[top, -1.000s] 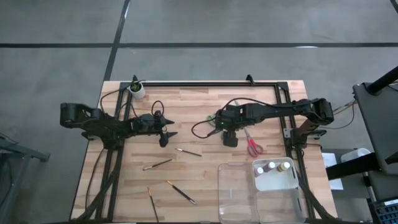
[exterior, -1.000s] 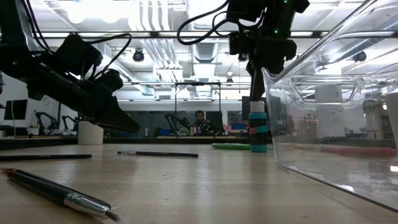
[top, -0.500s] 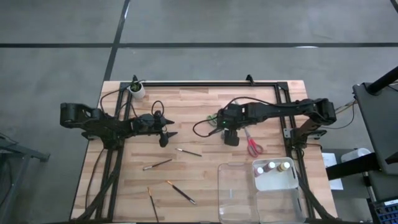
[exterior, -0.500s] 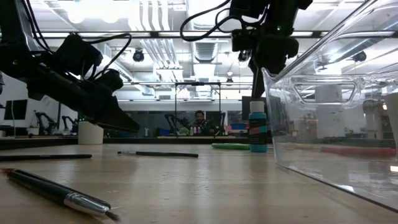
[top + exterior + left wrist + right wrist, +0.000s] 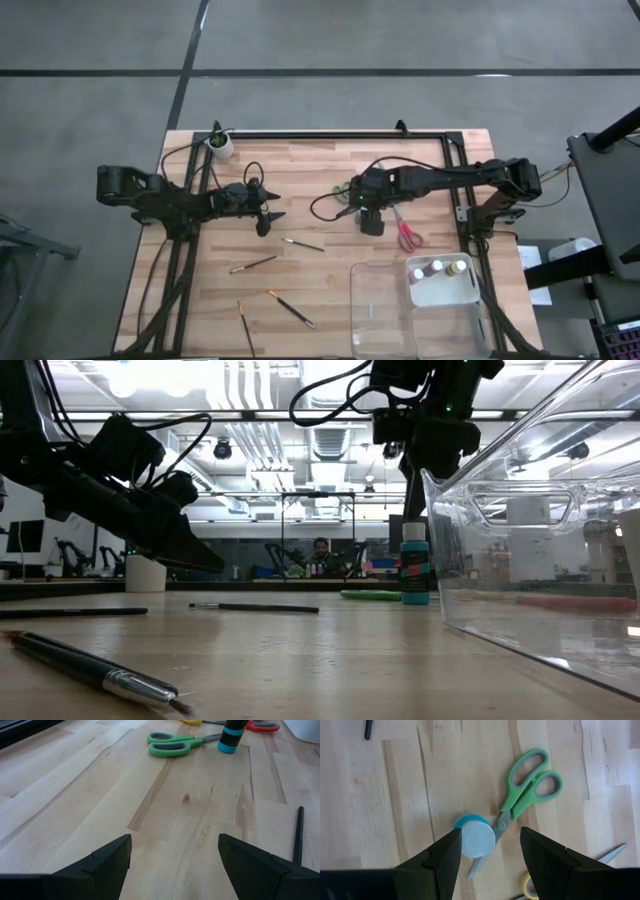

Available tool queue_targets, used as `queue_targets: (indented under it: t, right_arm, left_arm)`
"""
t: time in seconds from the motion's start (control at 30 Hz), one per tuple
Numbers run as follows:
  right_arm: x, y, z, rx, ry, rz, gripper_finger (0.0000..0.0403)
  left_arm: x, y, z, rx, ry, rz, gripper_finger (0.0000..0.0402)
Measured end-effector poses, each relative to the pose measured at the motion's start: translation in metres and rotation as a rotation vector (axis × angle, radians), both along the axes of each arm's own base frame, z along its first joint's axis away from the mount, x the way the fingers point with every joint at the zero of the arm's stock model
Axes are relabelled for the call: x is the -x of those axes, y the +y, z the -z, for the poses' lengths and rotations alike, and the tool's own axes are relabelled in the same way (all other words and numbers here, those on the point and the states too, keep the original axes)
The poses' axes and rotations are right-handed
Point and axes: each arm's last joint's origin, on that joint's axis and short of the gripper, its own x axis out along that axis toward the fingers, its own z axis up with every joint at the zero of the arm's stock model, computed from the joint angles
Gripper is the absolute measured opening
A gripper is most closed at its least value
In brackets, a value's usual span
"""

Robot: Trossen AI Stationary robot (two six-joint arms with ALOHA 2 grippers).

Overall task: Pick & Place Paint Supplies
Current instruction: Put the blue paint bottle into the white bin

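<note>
While the left gripper [image 5: 268, 212] waits spread, well apart, the right gripper [image 5: 487, 851] hangs spread straight above the upright teal bottle [image 5: 475, 836], which stands just beside the green scissors [image 5: 527, 781], its cap nearer one finger.

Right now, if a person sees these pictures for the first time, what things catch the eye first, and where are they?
The right end effector hangs open directly above the teal bottle, which stands upright mid-table beside the green scissors. A clear tray at the table's near right corner holds three bottles in one compartment. Brushes lie scattered on the left half, where the left end effector waits open above the wood.
</note>
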Motion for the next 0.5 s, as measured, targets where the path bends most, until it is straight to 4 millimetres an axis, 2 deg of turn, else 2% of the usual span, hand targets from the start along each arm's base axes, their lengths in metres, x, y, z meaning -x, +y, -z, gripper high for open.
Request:
queue_targets:
  t: [0.5]
  right_arm:
    - [0.005,0.001,0.024,-0.022,0.000,0.005,0.0201]
  left_arm:
    - [0.000,0.000,0.000,0.000,0.000,0.000,0.0303]
